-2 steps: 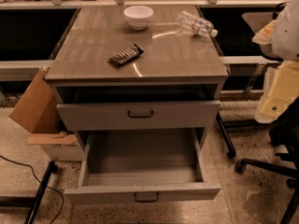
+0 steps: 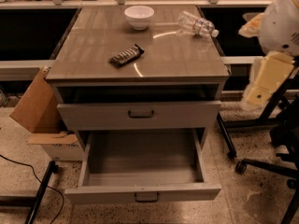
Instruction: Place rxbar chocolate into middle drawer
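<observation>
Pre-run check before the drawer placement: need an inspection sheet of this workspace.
Surface: cabinet top, glossy, three items on it.
Job's things: rxbar chocolate lying on the top, left of centre; middle drawer pulled open, nothing inside.
Clutter: white bowl at the back; clear bottle on its side, back right.
Grippers: gripper in view with the pale arm at the right edge.
Cables: dark cable on the floor, left.
Surroundings: cardboard box left; wheeled chair base right.

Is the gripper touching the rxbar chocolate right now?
Apart. The camera view shows the rxbar chocolate lying on the cabinet top, while the gripper hangs beyond the cabinet's right edge, with bare top between them.
</observation>
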Robot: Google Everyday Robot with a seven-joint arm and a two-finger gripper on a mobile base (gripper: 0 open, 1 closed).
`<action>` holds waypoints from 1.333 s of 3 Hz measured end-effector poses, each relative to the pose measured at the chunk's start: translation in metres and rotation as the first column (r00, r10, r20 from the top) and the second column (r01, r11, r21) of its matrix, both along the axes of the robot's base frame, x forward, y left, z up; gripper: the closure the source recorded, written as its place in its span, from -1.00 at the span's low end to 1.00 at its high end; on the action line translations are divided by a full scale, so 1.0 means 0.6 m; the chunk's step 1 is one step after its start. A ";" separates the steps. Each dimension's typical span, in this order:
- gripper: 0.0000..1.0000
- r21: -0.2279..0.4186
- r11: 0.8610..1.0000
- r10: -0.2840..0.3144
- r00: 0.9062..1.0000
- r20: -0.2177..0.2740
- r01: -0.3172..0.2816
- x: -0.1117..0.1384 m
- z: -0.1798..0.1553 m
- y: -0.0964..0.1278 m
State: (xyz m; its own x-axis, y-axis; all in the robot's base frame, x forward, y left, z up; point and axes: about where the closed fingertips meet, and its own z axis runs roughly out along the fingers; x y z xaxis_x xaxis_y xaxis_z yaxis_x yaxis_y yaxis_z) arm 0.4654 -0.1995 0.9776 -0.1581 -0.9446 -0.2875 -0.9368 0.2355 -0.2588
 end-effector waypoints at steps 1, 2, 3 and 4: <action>-1.00 0.105 0.992 0.070 0.997 0.033 -0.073 0.065 -0.005 0.045; -1.00 0.205 0.973 0.092 0.994 0.059 -0.102 0.119 -0.010 0.089; -1.00 0.205 0.973 0.092 0.994 0.059 -0.102 0.119 -0.010 0.089; -1.00 0.283 0.943 0.152 0.983 0.103 -0.176 0.187 -0.019 0.133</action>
